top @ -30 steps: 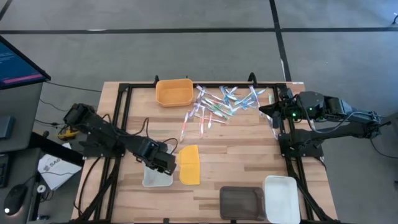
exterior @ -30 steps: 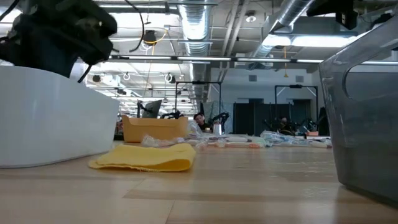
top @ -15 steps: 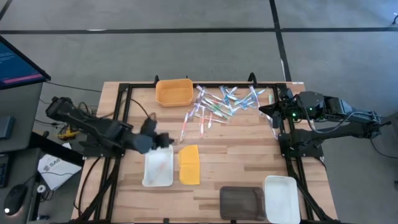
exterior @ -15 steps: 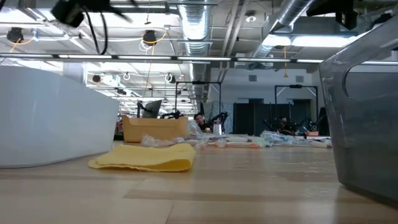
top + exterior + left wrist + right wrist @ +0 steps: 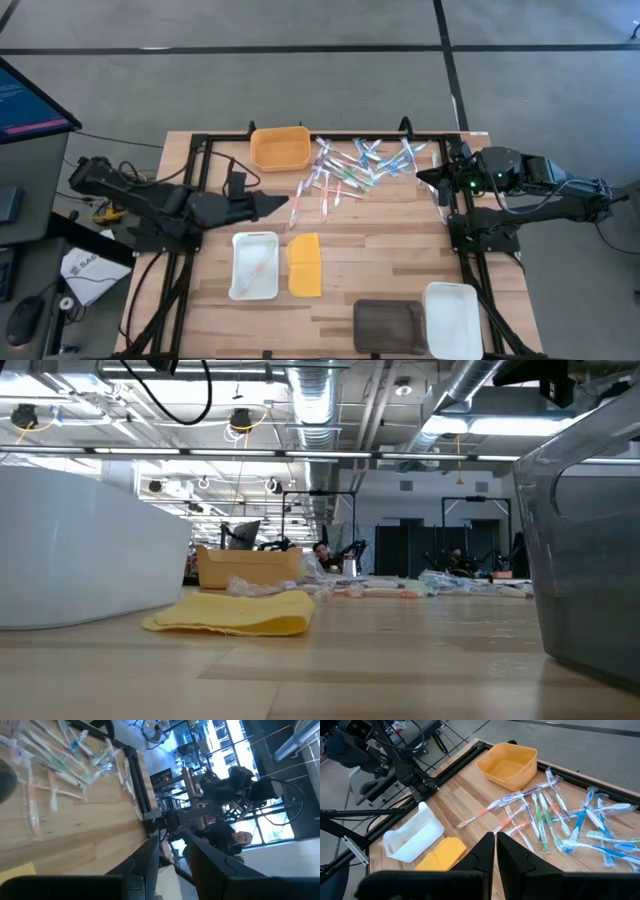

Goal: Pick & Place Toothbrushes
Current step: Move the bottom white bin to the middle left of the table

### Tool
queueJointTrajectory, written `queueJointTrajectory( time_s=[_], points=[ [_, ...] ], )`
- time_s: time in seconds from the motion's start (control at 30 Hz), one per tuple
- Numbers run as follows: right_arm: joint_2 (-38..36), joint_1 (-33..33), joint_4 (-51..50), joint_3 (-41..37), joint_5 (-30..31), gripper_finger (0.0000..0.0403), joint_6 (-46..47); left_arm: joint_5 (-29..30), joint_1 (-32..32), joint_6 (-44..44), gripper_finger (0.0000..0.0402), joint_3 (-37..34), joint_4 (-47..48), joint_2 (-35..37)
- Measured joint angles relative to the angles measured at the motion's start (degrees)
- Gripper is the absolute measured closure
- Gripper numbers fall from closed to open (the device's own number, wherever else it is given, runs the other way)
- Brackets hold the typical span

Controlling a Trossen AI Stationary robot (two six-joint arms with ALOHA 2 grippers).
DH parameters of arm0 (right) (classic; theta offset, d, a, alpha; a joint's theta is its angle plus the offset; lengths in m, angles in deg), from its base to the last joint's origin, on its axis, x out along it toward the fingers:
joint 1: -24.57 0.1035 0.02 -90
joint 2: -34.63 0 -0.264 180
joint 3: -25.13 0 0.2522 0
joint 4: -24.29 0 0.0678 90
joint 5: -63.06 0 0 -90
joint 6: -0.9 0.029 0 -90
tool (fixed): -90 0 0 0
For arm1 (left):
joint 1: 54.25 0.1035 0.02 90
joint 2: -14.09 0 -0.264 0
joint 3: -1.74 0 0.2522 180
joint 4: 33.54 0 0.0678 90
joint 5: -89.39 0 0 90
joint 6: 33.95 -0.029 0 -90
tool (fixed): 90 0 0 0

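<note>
Many thin toothbrushes in pink, green, blue and white lie scattered on the far middle of the table; the pile of toothbrushes also shows in the right wrist view. One pink toothbrush lies inside the white tray. My left gripper hovers open and empty between that tray and the pile, pointing right; its fingers frame the room beyond the table. My right gripper waits shut at the pile's right end.
An orange bin stands at the far edge, left of the pile. A folded yellow cloth lies right of the white tray. A dark grey tray and a second white tray sit at the near right. Black frame rails border both sides.
My left gripper has risen from above the white tray and swung toward the far edge, turning until it points right at the toothbrush pile. The tray it covered now shows with a pink toothbrush inside.
</note>
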Motion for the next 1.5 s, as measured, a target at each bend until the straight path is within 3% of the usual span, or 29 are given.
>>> queueJointTrajectory(
  time_s=[0.17,0.47,0.8,0.9,1.17,1.5],
  points=[
    [0.0,0.0,0.0,0.0,0.0,0.0386,0.0,-0.3,1.8,-0.7,0.0302,0.0,-1.6,-1.2],
    [0.0,0.0,0.0,0.0,0.1,0.0386,0.0,-2.3,11.3,-15.0,0.0311,0.0,-6.6,-4.5],
    [0.0,0.0,0.0,0.0,0.2,0.0386,0.2,-19.3,21.8,-21.0,0.0379,0.0,-10.1,-13.4],
    [0.0,0.0,0.0,0.0,0.2,0.0386,0.2,-22.4,23.7,-21.0,0.0397,0.0,-8.5,-15.5],
    [0.0,0.0,0.1,0.0,0.2,0.0386,0.7,-32.0,28.3,-26.2,0.0401,0.5,-0.9,-17.9],
    [0.0,0.0,0.1,0.0,0.3,0.0386,6.3,-29.1,30.6,-34.7,0.0401,5.2,16.5,-18.0]
  ],
)
